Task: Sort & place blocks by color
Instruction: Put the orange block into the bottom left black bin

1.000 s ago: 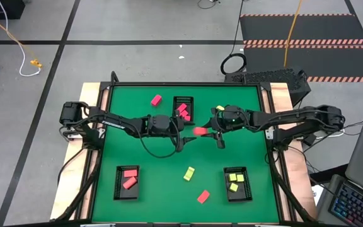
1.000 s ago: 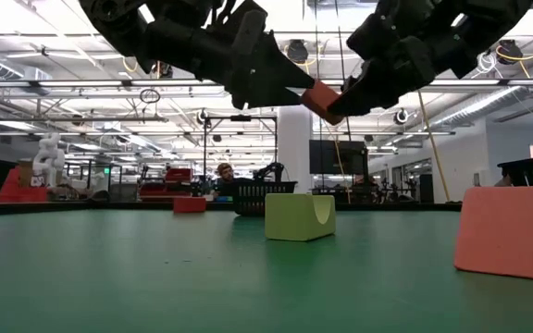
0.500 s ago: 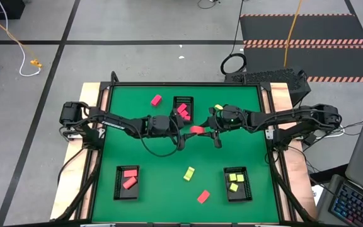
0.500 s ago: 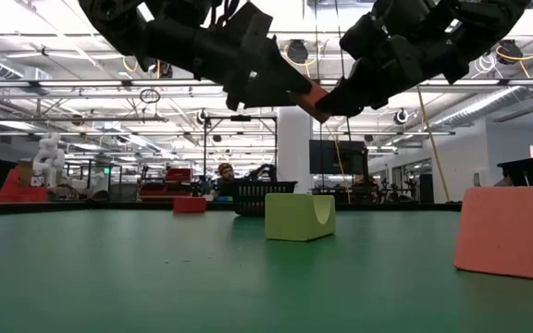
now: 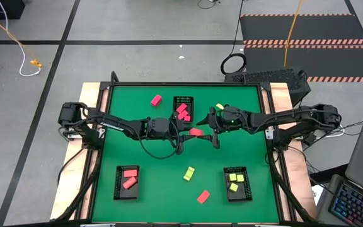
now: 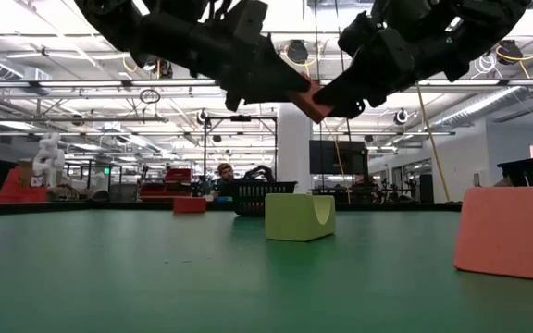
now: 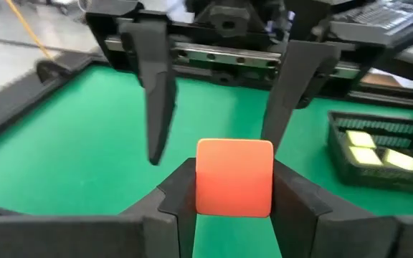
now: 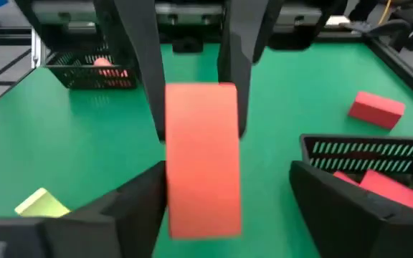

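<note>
A coral-red block (image 5: 195,132) hangs in mid-air over the table's middle between my two grippers. My left gripper (image 5: 185,132) comes from the table's left and is shut on it. My right gripper (image 5: 207,130) comes from the right and is open, its fingers standing on either side of the block (image 8: 203,158). Loose on the green mat lie a pink block (image 5: 156,99), a yellow-green block (image 5: 189,173), a coral-red block (image 5: 203,196) and a yellow-green one (image 5: 219,107) beside the right arm. My left gripper pinches the block's two opposite side faces (image 7: 208,197) between its two fingers (image 7: 174,208), coming nearly level from the table's left. The block stands lifted clear of the mat. My right gripper has one finger (image 8: 145,204) close against the block; whether it touches, I cannot tell.
Three black mesh trays stand on the mat: a far one (image 5: 183,101) with pink blocks, a near-left one (image 5: 126,190) with coral-red blocks, a near-right one (image 5: 237,191) with yellow-green blocks. Between the two near trays, apart from two loose blocks, the mat is bare.
My left gripper has shut on the coral-red block, which my right gripper held before. My right gripper has opened. The block has stayed in mid-air over the table's middle.
</note>
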`<control>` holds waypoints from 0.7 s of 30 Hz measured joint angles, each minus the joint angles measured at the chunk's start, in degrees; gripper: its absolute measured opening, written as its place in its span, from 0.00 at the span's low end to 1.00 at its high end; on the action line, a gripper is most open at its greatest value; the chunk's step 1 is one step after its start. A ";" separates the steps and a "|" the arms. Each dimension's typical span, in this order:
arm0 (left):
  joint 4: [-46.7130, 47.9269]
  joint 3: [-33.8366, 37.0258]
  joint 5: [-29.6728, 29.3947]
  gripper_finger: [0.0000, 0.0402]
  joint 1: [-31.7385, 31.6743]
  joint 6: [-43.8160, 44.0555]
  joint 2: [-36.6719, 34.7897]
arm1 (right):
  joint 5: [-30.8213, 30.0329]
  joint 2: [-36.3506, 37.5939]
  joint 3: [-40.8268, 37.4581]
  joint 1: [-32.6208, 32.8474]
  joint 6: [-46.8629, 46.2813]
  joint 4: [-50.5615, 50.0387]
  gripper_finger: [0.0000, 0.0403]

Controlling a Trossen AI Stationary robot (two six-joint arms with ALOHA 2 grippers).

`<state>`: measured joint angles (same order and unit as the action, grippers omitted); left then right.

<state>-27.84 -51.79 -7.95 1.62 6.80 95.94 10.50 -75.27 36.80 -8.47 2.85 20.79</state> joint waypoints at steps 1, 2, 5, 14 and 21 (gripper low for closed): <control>0.99 0.05 1.01 0.33 0.24 0.54 -0.53 | -0.49 -0.02 0.00 0.04 -0.41 -0.47 0.71; 2.06 0.05 1.47 0.33 0.56 1.14 -1.27 | -0.99 0.06 0.00 0.07 -0.67 -0.81 0.74; 9.32 0.05 1.21 0.33 1.99 2.19 -5.50 | -0.93 0.05 0.02 0.09 -0.84 -1.95 0.79; 44.27 -0.04 -2.59 0.33 8.30 18.79 -21.70 | -1.47 0.02 -0.04 0.46 -2.83 -3.88 0.78; 57.08 -0.04 -2.13 0.33 19.89 42.69 -24.40 | -1.59 0.01 -0.07 0.45 -3.80 -5.60 0.78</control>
<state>29.24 -51.83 -10.08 21.51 49.48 71.54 8.91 -75.26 36.73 -8.02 -0.94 15.19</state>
